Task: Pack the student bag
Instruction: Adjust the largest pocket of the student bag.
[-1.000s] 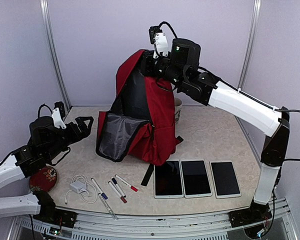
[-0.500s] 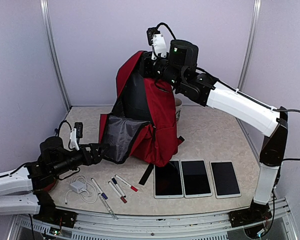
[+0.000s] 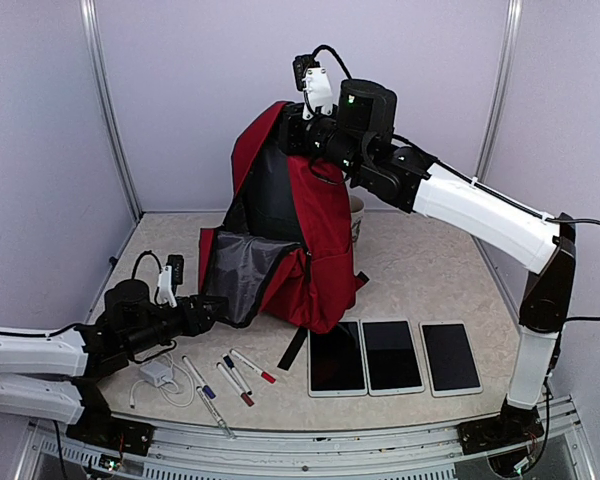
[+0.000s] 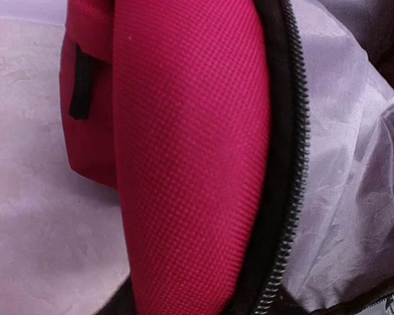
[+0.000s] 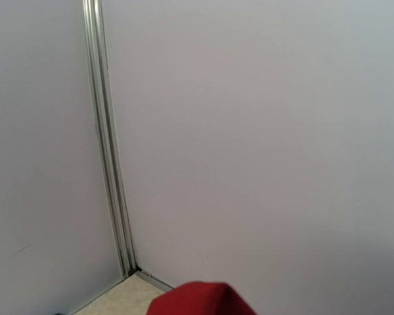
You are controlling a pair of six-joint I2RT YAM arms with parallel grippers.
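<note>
The backpack (image 3: 320, 240) stands upright at the centre of the frame on the surface (image 3: 430, 265), its front pocket (image 3: 238, 272) gaping. The right end effector (image 3: 296, 130) is pinched tight on the backpack's top. The left end effector (image 3: 210, 305), lower left, meets the pocket's rim; it is about half open and closing.

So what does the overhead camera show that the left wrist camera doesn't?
Only overhead: the right gripper at the top of the red backpack, the left gripper by its open pocket, three tablets, markers and a white charger. Only left wrist: the zipper teeth up close. Both: the backpack, its grey lining and the table.
</note>
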